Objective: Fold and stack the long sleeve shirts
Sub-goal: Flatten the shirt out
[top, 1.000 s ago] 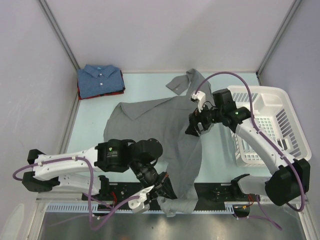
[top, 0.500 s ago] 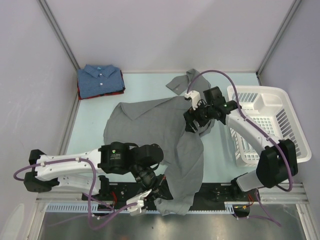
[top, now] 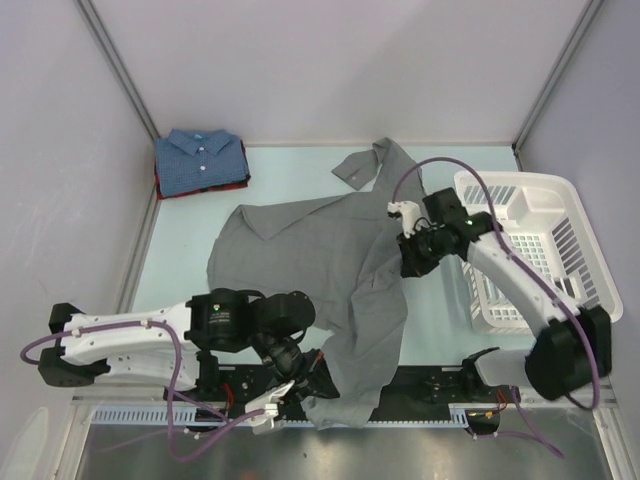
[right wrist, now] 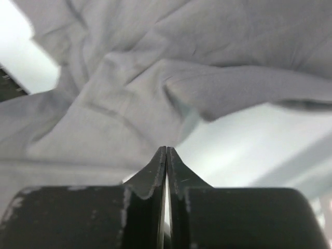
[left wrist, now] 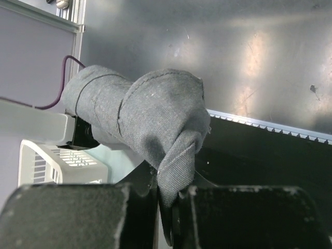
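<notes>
Shirts, three.
- Grey shirt [top: 300, 250]: one, soft woven cloth, collared. It lies rumpled across mid-table with its hem over the near edge. The left gripper [left wrist: 167, 196] is clenched on a bunched fold.
- Blue dotted shirt [top: 200, 160]: one, folded square atop the dark red shirt [top: 168, 189], far left corner.

Right gripper [right wrist: 166, 151]: tips pressed together with no cloth seen between, at the grey shirt's right edge.

White slatted plastic basket [top: 540, 255]: one, alongside.

We see a pale mint-green table [top: 290, 172] boxed in by plain lilac-grey walls [top: 330, 60], with slim grey metal posts [top: 118, 68] rising at the back corners. Along its near edge runs a black rail [top: 420, 374], then a brushed steel ledge [top: 420, 455] catching soft, even light.
</notes>
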